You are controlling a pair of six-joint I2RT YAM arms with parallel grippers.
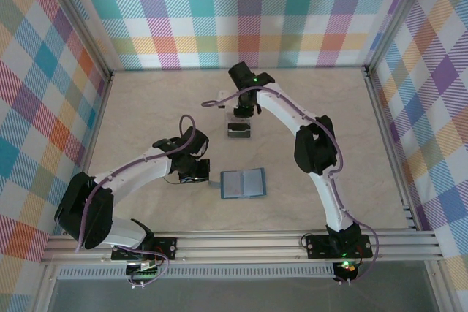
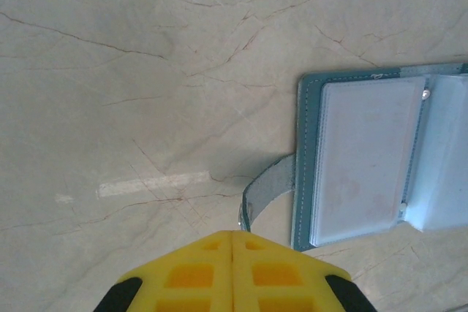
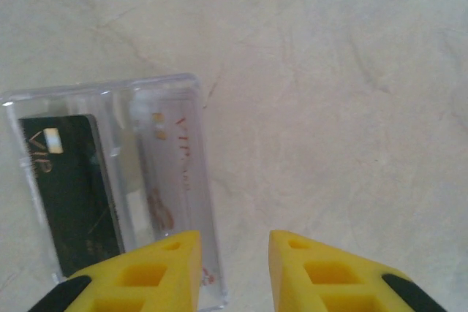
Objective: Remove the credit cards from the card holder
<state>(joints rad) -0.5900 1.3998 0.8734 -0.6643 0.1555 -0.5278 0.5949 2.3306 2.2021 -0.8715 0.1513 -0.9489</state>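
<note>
Credit cards (image 3: 69,195) like these are likely light, thin and stiff, with slick faces. Lying flat on the counter (image 3: 351,93) they give a pincer little to bite on, so the best hold is probably across a short edge, once that edge is lifted or slid clear. Two lie beneath the right wrist, a black one and a pale one (image 3: 172,173) side by side, under or inside a clear plastic piece (image 3: 110,89); which of the two cannot be told. Seen from above, they sit toward the far middle of the counter, well apart from the card holder (image 1: 243,183). It lies open and flat nearer the arms, its soft strap tab (image 2: 267,184) curling out toward the left arm. Its pale panels (image 2: 365,158) look empty, so the task seems close to done. The right pincer (image 3: 234,272) hangs by the far side of the cards, fingers parted a modest way with nothing between them. The left pincer (image 2: 232,275) is pressed together, gripping nothing, just beside the tab.
</note>
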